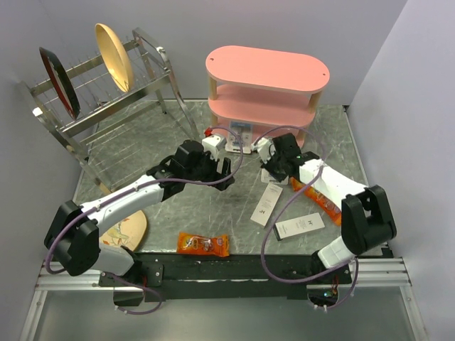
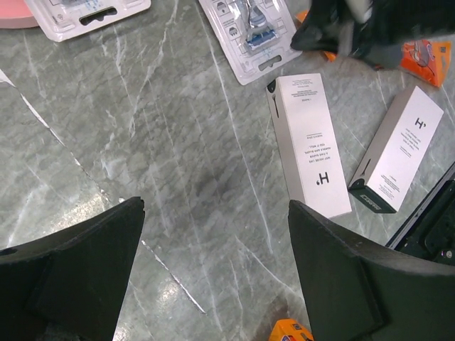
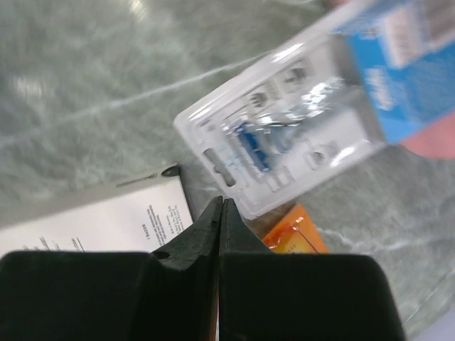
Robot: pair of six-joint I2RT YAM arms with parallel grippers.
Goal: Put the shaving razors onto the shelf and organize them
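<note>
Motion blur smears the first razor pack (image 3: 284,142) in your right wrist view, and its blue card runs off the top right edge. From above, the right arm hides most of it. In your left wrist view the top edge cuts off the second razor pack (image 2: 92,13). Both packs are clear moulded plastic over blue-and-white card. The first lies flat on the grey, pale-veined desk (image 2: 178,142) at the foot of the pink oval-boarded shelf (image 1: 266,67); the second lies on the shelf's lowest board, jutting over its front edge. Two flat white oblong boxes (image 2: 313,142) and a glossy orange packet (image 3: 295,238) lie close by.

Your right fingers (image 3: 206,234) are pressed together with nothing between them, their tips just beside the first pack's near edge; whether they touch it is unclear. Your left fingers (image 2: 78,270) are spread wide and empty above bare desk.
</note>
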